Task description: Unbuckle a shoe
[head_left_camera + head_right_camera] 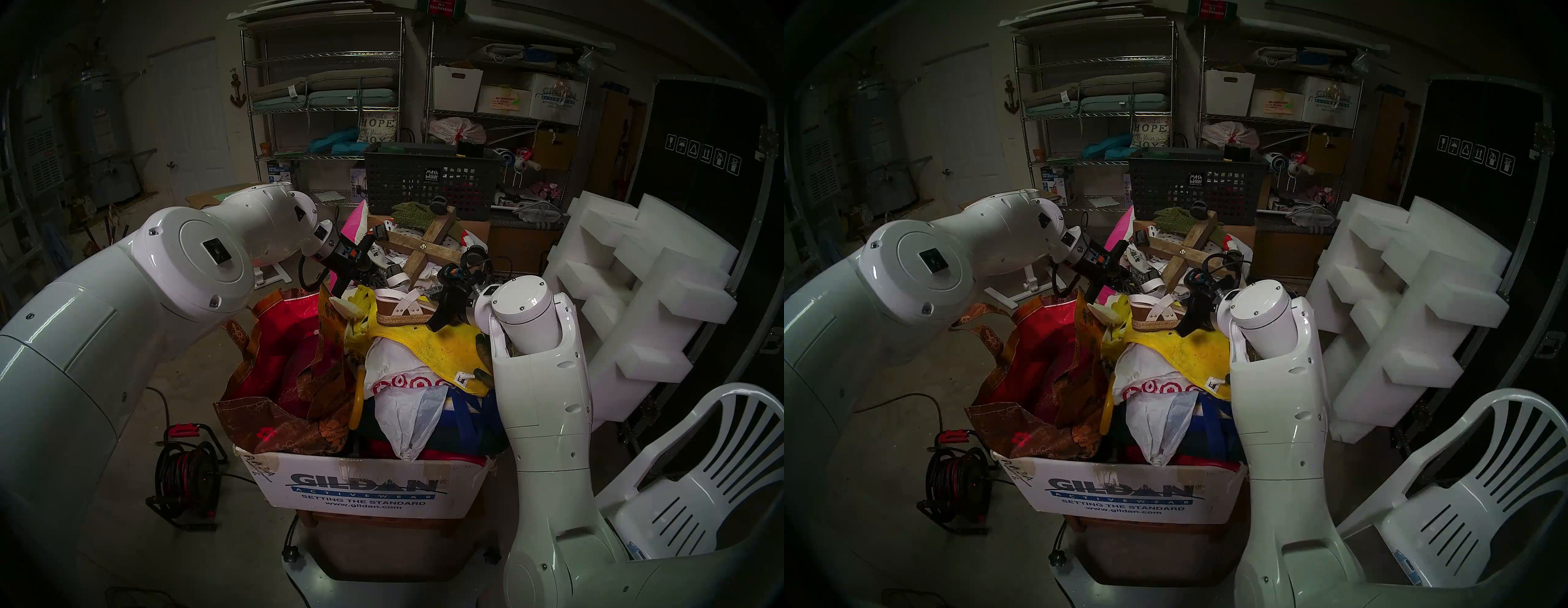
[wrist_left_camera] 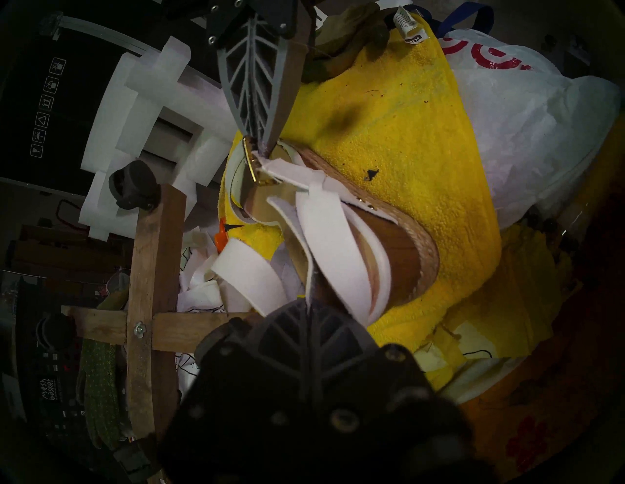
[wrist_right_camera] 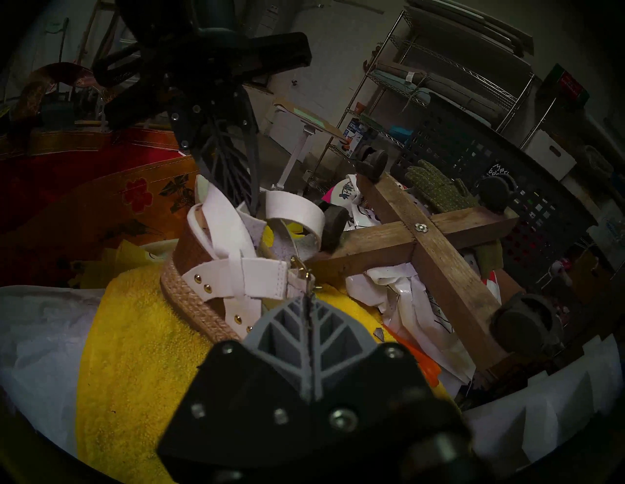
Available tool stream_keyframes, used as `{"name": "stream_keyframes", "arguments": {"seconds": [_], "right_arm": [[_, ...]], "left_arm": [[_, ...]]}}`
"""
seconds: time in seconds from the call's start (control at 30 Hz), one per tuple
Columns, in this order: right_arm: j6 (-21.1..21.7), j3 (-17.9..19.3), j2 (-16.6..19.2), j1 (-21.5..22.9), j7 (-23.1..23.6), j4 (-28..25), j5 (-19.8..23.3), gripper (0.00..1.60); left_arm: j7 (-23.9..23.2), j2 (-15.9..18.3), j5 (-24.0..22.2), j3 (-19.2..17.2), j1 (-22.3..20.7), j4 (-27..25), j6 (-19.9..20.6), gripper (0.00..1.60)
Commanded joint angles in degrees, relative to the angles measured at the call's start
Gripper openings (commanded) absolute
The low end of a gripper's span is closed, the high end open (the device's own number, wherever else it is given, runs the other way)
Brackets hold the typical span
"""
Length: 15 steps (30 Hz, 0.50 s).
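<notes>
The shoe (image 1: pixel 399 308) is a cream-white strappy sandal with a jute-wrapped sole and a tan footbed (image 2: pixel 399 250). It lies on a yellow towel (image 1: pixel 437 352) on top of a heap. My left gripper (image 2: pixel 309 299) is shut on a wide white strap near the heel end. In the right wrist view the left gripper (image 3: pixel 252 208) reaches down among the straps. My right gripper (image 3: pixel 307 297) is shut on the ankle strap's end right beside the small gold buckle (image 3: pixel 299 265). The left wrist view shows the buckle (image 2: pixel 252 165) just under the right gripper (image 2: pixel 261 152).
A wooden cross with castor wheels (image 1: pixel 428 250) lies just behind the shoe, with a green glove and a black mesh basket (image 1: pixel 428 187) beyond. The heap fills a Gildan box (image 1: pixel 360 488) with a red-brown bag (image 1: pixel 292 365). White foam blocks (image 1: pixel 636 276) and a plastic chair (image 1: pixel 700 488) stand right.
</notes>
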Motion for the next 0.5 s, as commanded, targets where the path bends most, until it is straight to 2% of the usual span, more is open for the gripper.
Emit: {"name": "stream_keyframes", "arguments": {"seconds": [0.0, 0.17, 0.3, 0.47], "right_arm": [[-1.62, 0.06, 0.28, 0.07, 0.64, -2.86, 0.99, 0.0], [-2.62, -0.85, 0.54, -0.15, 2.6, -3.45, 1.42, 0.0], [-2.84, -1.18, 0.69, -0.43, 4.0, -3.61, 1.66, 0.0], [-2.97, -1.66, 0.69, -0.81, 5.09, -3.89, 1.69, 0.0]], "left_arm": [[-1.74, 0.21, -2.57, -2.19, -0.68, 1.02, 2.83, 0.0], [-2.76, -0.21, -5.99, -5.51, -1.16, 0.41, 6.55, 0.0], [-5.51, -0.1, -8.14, -7.71, -1.86, -0.17, 9.02, 0.0], [-8.49, 0.09, -9.69, -9.46, -1.65, 0.41, 10.4, 0.0]]}}
